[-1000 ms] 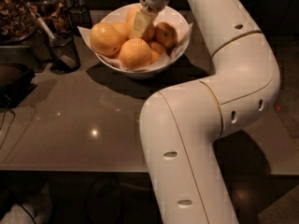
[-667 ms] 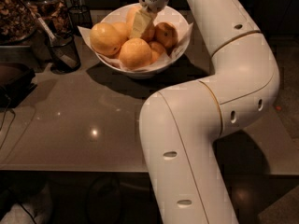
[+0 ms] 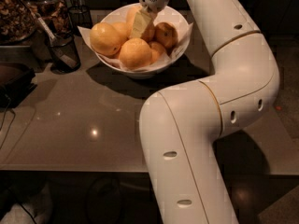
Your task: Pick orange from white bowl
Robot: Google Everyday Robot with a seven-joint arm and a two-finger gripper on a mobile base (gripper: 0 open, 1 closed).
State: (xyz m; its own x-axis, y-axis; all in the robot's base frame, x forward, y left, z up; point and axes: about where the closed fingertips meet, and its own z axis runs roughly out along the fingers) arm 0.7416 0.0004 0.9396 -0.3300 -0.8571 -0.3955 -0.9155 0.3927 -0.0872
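Note:
The white bowl stands at the back of the counter, with a white paper liner over its rim. It holds several yellow-orange oranges: one at the left, one at the front, a darker one at the right, and others behind. My gripper reaches down from above into the middle of the bowl. Its pale tip sits among the oranges, against the one at the back centre, which it partly hides.
My large white arm bends across the right half of the view and covers that side of the grey counter. A dark wire-mesh cup stands left of the bowl. Containers of brown snacks sit at the far left.

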